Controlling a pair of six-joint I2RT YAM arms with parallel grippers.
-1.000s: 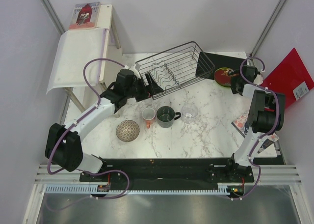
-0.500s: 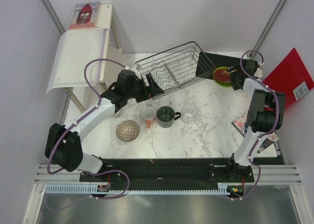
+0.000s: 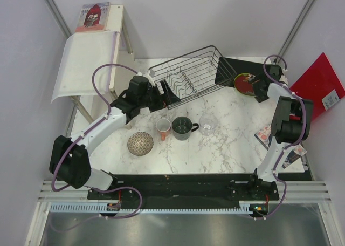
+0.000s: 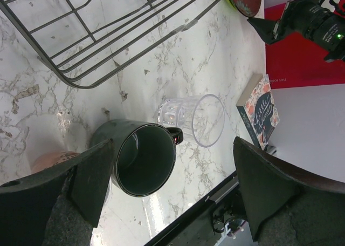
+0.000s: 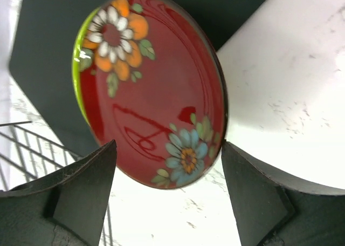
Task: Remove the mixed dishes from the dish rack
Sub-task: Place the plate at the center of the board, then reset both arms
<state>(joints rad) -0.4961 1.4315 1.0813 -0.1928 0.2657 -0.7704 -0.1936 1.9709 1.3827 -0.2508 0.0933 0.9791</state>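
Observation:
The dish rack (image 3: pixel 191 73) stands at the back middle with no dish showing in it; its wires also show in the left wrist view (image 4: pixel 108 35). The dark red patterned bowl (image 3: pixel 247 84) sits on the lime-green plate (image 5: pixel 78 76) on a black clipboard (image 3: pixel 237 68). My right gripper (image 3: pixel 260 89) is open just right of the bowl (image 5: pixel 156 95), one finger at each side, not touching it. On the table stand the small patterned bowl (image 3: pixel 140 143), orange-red cup (image 3: pixel 163 128), dark grey mug (image 3: pixel 182 128) and clear glass (image 3: pixel 208 123). My left gripper (image 3: pixel 163 99) is open and empty by the rack's near-left corner, above mug (image 4: pixel 143 157) and glass (image 4: pixel 197 119).
A white shelf stand (image 3: pixel 99 46) is at the back left. A red folder (image 3: pixel 315 87) leans at the right. A book (image 3: pixel 265 134) lies near the right edge and shows in the left wrist view (image 4: pixel 261 114).
My right gripper has shifted slightly beside the red bowl, and the bowl and plate have settled a little. The left arm has not moved.

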